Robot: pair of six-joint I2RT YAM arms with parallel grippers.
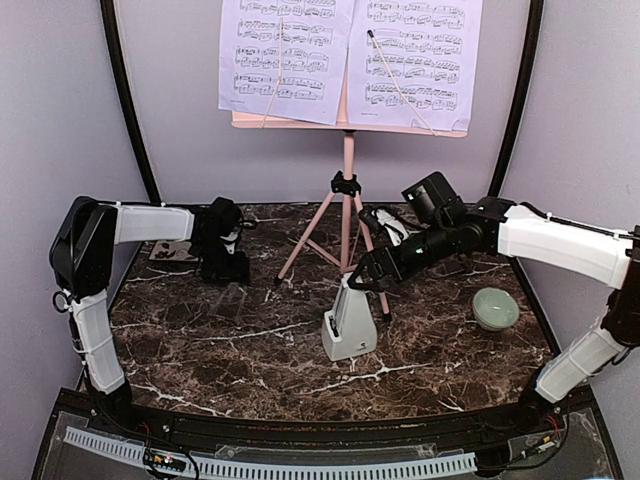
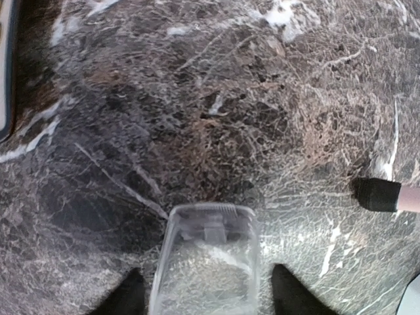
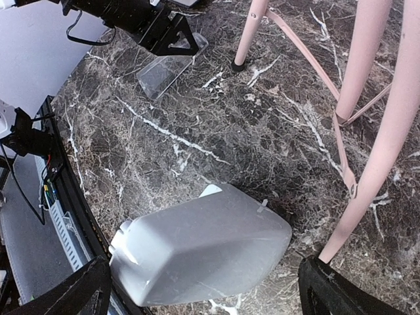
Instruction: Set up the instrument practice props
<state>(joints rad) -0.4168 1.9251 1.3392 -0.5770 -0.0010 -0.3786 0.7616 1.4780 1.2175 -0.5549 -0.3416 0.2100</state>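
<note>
The pink music stand point(image 1: 347, 170) is upright at the back of the table, with two white sheet-music pages point(image 1: 350, 55) on its desk. In front of its legs point(image 3: 367, 65) the grey-white metronome point(image 1: 349, 325) stands upright. My right gripper point(image 1: 370, 273) hovers over its top. The jaws are open wide, and the metronome body point(image 3: 203, 246) shows between them untouched point(image 3: 207, 292). My left gripper point(image 1: 228, 268) is low over a clear plastic cover point(image 2: 207, 262) that lies on the marble. The jaws are open point(image 2: 210, 295), with a gap on each side of the cover.
A pale green bowl point(image 1: 496, 307) sits at the right, under the right forearm. A patterned coaster point(image 1: 170, 250) lies behind the left arm. One black-tipped stand foot point(image 2: 377, 195) rests on the marble to the right of the left gripper. Grey walls close in the sides.
</note>
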